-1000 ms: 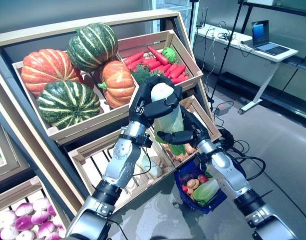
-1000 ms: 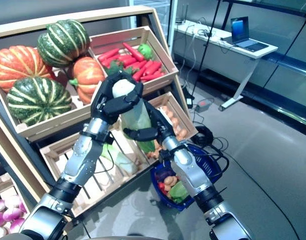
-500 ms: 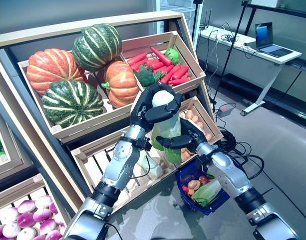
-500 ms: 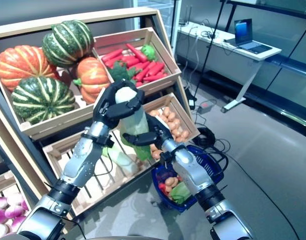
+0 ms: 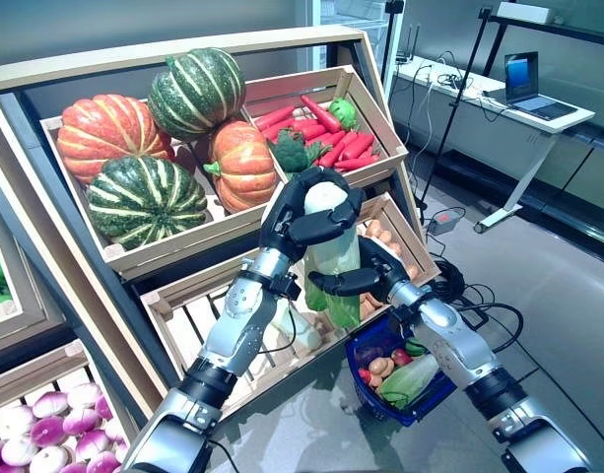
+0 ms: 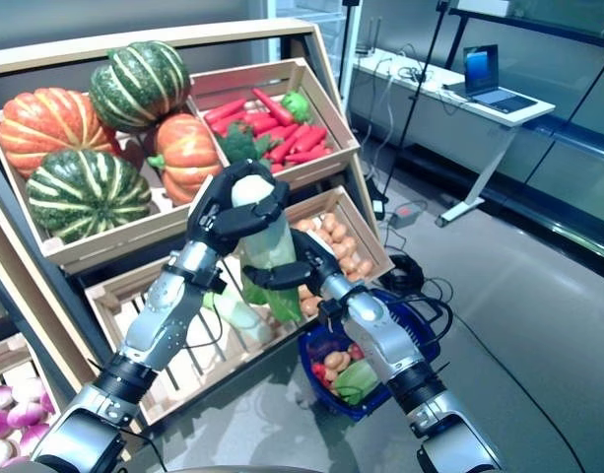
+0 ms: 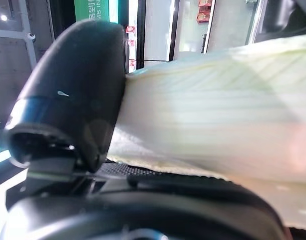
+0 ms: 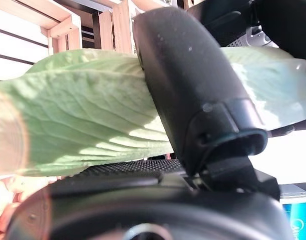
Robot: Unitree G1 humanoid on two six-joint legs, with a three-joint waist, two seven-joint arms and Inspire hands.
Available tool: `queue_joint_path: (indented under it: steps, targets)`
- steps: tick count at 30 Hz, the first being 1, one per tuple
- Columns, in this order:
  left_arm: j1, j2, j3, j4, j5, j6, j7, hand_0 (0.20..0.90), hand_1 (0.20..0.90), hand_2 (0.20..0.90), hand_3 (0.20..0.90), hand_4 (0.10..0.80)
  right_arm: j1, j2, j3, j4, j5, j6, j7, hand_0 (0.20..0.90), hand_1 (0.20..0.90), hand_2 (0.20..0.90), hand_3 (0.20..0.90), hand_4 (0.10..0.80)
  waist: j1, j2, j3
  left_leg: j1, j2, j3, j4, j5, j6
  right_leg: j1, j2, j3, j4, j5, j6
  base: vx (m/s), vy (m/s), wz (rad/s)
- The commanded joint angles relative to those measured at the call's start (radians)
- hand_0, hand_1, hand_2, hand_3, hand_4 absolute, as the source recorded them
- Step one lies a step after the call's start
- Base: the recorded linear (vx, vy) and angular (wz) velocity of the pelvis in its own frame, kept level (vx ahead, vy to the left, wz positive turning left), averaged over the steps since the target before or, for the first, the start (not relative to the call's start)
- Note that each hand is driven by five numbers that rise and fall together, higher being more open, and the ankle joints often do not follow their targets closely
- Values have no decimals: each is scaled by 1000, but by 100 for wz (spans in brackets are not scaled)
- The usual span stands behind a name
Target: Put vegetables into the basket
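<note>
A long napa cabbage [image 5: 333, 258], white at the top and green-leaved below, is held upright in front of the wooden stand. My left hand [image 5: 306, 210] is curled round its white top; the left wrist view shows the pale stalk [image 7: 217, 115] against my thumb [image 7: 68, 100]. My right hand [image 5: 366, 279] is curled round its leafy lower part, and the green leaf [image 8: 83, 125] shows in the right wrist view. The blue basket [image 5: 425, 402] stands on the floor below and right of the hands. It holds a green leafy vegetable [image 5: 408, 379] and small brown, red and purple ones.
The slanted wooden stand [image 5: 134, 258] with its crates rises to the left and behind the hands. A lower crate's edge [image 5: 412, 236] is just behind the cabbage. A white desk with a laptop [image 5: 533, 91] stands at the far right, and a power strip [image 5: 441, 215] lies on the floor.
The view has shifted a little. My left hand keeps its hold and my right hand has just closed on the cabbage, which has come slightly lower in front of the lower crate.
</note>
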Motion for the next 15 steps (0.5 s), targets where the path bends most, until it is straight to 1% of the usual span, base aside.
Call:
queue_joint_path:
  steps: [1,7,12,15]
  targets:
    - [-100,-40,-21,-6,-59,-42,-76,900,900,900,900,800,-174,114,-110,-27,138,-100,-11,300,300,300,300,400,-5,-25,-60,-16,-5,-9,1,-39,12,-8,-57,-5,1,30,-20,0,0,0]
    - [-57,-10,14,1,-25,-47,-71,900,900,900,900,800,-124,68,-158,-12,109,-96,-27,300,300,300,300,400,-7,-25,-58,-16,-1,-2,1,-37,10,-12,-56,-4,1,33,-17,0,0,0]
    - [-3,38,74,24,-7,-58,-93,900,900,900,900,800,-39,12,-218,17,92,-94,-30,300,300,300,300,400,-11,-27,-55,-15,3,5,1,-35,9,-14,-55,-3,1,36,-17,0,0,0]
    - [43,79,130,44,-4,-69,-103,900,900,900,900,800,44,-42,-278,58,80,-114,-38,300,300,300,300,400,-16,-27,-49,-14,5,12,1,-35,9,-15,-54,0,1,36,-16,0,0,0]
